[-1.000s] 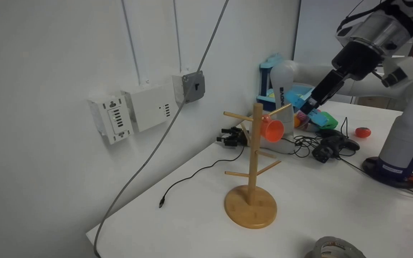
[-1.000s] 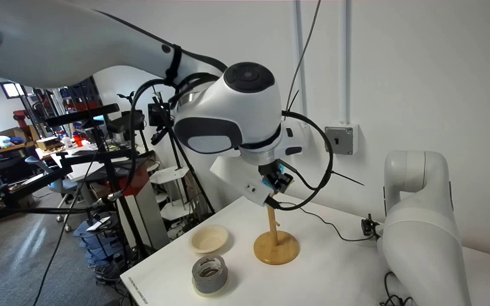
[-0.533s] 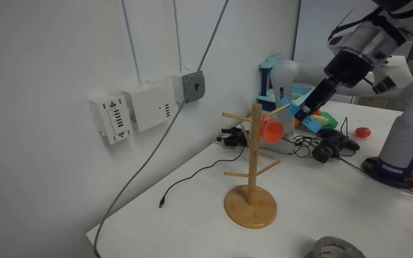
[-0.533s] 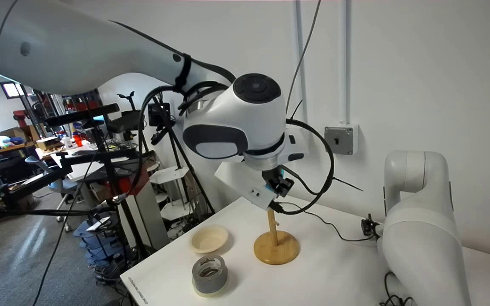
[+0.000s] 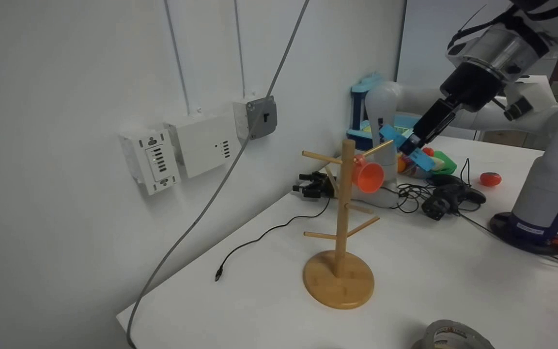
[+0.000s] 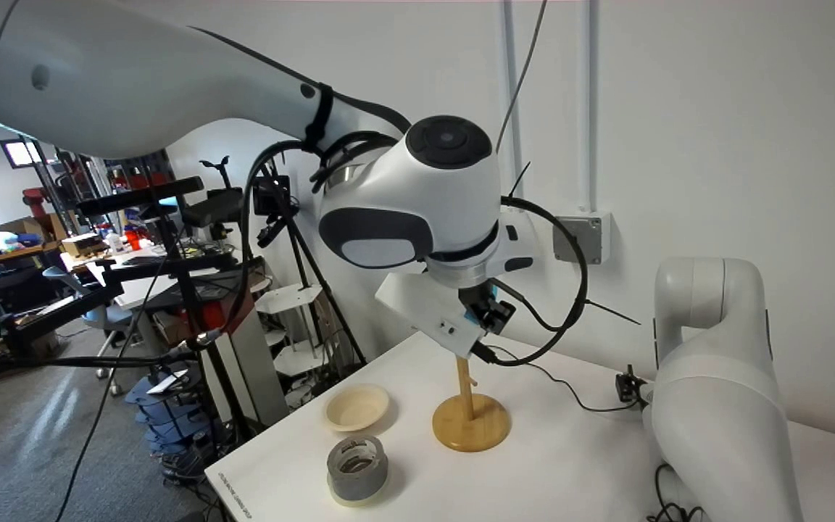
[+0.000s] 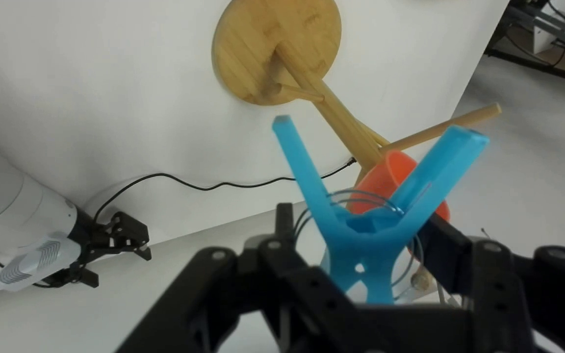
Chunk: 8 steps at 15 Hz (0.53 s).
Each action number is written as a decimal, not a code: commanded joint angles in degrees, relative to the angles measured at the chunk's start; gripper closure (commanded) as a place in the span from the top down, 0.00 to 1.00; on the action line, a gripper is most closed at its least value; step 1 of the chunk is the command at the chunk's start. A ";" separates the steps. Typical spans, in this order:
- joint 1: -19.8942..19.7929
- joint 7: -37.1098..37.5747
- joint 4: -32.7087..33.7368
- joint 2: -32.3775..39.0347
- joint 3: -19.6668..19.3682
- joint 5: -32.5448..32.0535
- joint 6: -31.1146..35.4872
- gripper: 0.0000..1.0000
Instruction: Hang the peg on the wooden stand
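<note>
My gripper [image 5: 408,146] is shut on the bright blue peg [image 5: 421,159] and holds it in the air. In the wrist view the peg [image 7: 363,250] spreads in a V between the gripper's fingertips [image 7: 358,220], with wire loops at its sides. The wooden stand [image 5: 343,218] stands upright on the table. An orange cup [image 5: 369,177] hangs on an upper arm. In that exterior view the peg's left end is close to that arm's tip; I cannot tell if they touch. In an exterior view the arm hides the stand's [image 6: 470,424] upper part and most of the peg.
A grey tape roll [image 6: 357,467] and a cream bowl [image 6: 356,407] stand near the stand's base. A second white arm [image 6: 715,391] stands behind. A thin black cable [image 5: 269,232] lies along the wall side. A black controller [image 5: 453,196] and toys lie farther back.
My gripper has moved with the peg, down and toward the stand's upper arm, then slightly up. The stand's top seems to have shifted very slightly and come back. The cup still hangs.
</note>
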 commanded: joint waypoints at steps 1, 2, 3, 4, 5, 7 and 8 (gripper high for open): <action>-1.88 -0.74 1.08 -0.62 0.48 -0.54 -1.82 0.36; -1.99 -0.92 1.06 -0.77 0.56 -0.33 -2.08 0.36; -1.98 -0.92 1.01 -0.90 0.64 -0.32 -2.12 0.36; -1.86 -0.87 0.87 -1.12 0.76 -0.38 -2.24 0.36; -1.80 -0.91 0.69 -1.40 0.87 -0.24 -2.55 0.36; -1.63 -0.97 0.08 -2.14 1.13 -0.43 -2.91 0.36; -1.54 -0.92 -0.23 -2.61 1.21 -0.74 -3.28 0.36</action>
